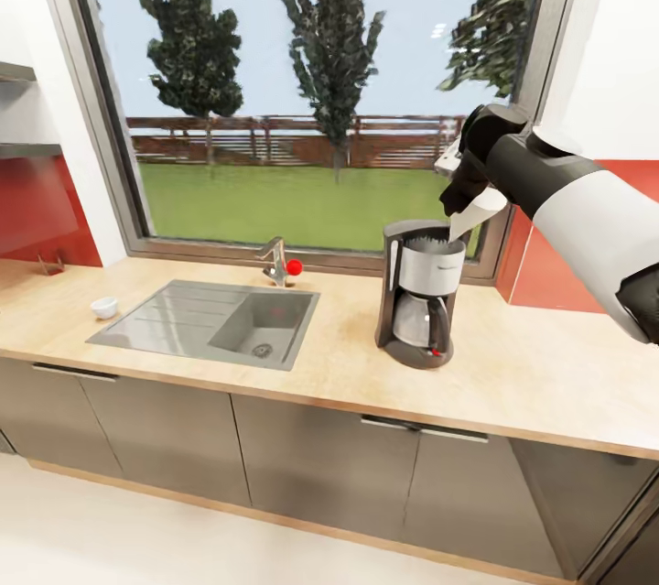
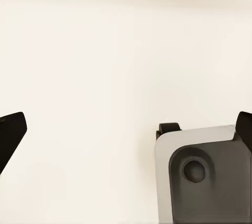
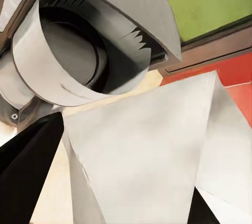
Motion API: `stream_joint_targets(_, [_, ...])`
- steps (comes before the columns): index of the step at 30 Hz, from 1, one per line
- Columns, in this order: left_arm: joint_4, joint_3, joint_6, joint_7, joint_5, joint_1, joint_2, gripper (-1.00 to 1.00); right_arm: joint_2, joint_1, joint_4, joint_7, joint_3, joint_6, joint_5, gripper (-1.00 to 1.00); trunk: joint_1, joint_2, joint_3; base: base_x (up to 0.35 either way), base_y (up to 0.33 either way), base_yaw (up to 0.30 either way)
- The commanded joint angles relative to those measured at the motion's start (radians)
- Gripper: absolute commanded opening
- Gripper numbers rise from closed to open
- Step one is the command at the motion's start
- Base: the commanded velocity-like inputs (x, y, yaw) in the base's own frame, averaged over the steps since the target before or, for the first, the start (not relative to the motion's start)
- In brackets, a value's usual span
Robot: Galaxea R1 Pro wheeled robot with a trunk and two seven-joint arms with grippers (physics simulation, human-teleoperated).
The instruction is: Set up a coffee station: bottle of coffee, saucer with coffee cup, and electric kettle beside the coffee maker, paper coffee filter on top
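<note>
Coffee maker (image 1: 420,294) stands on the countertop (image 1: 513,365), right of the sink (image 1: 209,323).

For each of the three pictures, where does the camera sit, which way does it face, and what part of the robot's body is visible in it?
Head view: on the robot's head, facing forward and down at the countertop, sink and coffee maker; the right arm shows, its right gripper holding the paper filter.
Left wrist view: on the left arm, facing a pale plain surface; the left gripper with jaws apart.
Right wrist view: on the right arm, facing the coffee maker's open top past the filter.
Shared: head and right wrist views both show coffee maker and filter.
</note>
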Motion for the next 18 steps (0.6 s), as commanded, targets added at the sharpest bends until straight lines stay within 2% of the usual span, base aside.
stream_joint_targets(1, [0.003, -0.001, -0.002, 0.000, 0.002, 0.001, 0.000, 1.00, 0.004, 0.005, -0.003, 0.011, 0.011, 0.001, 0.010, -1.00, 0.000, -0.002, -0.001, 0.000, 0.000, 0.000])
stream_joint_targets(3, [0.003, -0.002, -0.002, 0.001, 0.002, 0.001, 0.000, 1.00, 0.006, 0.016, -0.004, 0.011, 0.022, 0.001, 0.011, -1.00, 0.000, -0.002, -0.001, 0.000, 0.000, 0.000])
stream_joint_targets(7, [0.010, -0.002, -0.001, 0.004, 0.004, 0.005, 0.001, 1.00, 0.023, 0.005, -0.008, 0.011, 0.005, 0.001, 0.012, -1.00, 0.000, -0.002, -0.001, 0.033, 0.000, 0.000])
stream_joint_targets(10, [0.026, -0.004, 0.000, 0.003, 0.003, 0.007, 0.000, 1.00, 0.039, -0.001, -0.007, 0.011, 0.000, 0.001, 0.012, -1.00, 0.000, -0.002, -0.001, 0.190, 0.018, 0.000])
stream_joint_targets(13, [0.031, -0.004, 0.000, 0.003, 0.003, 0.007, 0.000, 1.00, 0.044, -0.002, -0.006, 0.011, -0.001, 0.001, 0.013, -1.00, 0.000, -0.002, -0.001, 0.233, 0.050, 0.000])
stream_joint_targets(18, [0.033, -0.004, -0.002, 0.003, 0.003, 0.007, 0.000, 1.00, 0.046, -0.002, -0.005, 0.011, -0.001, 0.001, 0.013, -1.00, 0.000, -0.002, -0.001, 0.061, 0.013, 0.000])
